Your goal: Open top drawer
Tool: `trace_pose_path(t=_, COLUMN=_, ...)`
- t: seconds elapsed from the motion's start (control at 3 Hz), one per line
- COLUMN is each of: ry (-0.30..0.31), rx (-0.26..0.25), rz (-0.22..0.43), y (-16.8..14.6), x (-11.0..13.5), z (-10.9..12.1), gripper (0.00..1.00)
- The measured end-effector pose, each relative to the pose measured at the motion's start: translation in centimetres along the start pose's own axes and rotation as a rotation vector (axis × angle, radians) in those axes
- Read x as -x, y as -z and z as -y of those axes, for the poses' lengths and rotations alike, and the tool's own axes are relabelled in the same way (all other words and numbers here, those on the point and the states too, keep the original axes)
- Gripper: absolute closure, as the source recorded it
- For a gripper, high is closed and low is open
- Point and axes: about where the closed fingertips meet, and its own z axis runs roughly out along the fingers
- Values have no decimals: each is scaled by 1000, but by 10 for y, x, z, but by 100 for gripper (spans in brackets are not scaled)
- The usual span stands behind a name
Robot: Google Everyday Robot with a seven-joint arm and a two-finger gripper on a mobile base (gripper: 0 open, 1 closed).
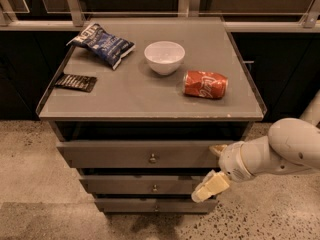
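The top drawer point(110, 155) is the widest grey front, just under the table top, with a small round metal knob point(153, 158) at its centre. Two narrower grey drawer fronts point(130, 185) with like knobs sit below it. My gripper point(212, 169) is in front of the right end of the drawers, to the right of the knob and apart from it. One cream finger point(209, 188) hangs in front of the middle drawer, the other point(218, 149) sits at the top drawer's right end. The fingers stand spread with nothing between them.
On the grey table top point(150, 101) lie a blue chip bag point(102, 44), a white bowl point(164, 57), a red soda can on its side point(205, 84) and a dark snack bar point(75, 82). A speckled floor point(30, 159) surrounds the cabinet. A railing point(75, 6) runs behind.
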Motion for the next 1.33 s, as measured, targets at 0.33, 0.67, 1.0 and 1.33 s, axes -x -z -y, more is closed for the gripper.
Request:
trace_pose_path(t=0.33, ry=8, rx=-50, rz=-14, y=15, x=4, z=2, gripper=0)
trace_pose_path(t=0.67, ry=45, rx=-103, rz=-23, y=30, x=18, z=9, gripper=0)
trace_pose_path(t=1.0, ry=47, rx=-105, rz=-23, y=31, x=18, z=9, gripper=0)
trace_pose_path(t=1.33, ry=30, rx=-73, rz=8, y=14, x=13, z=11, gripper=0)
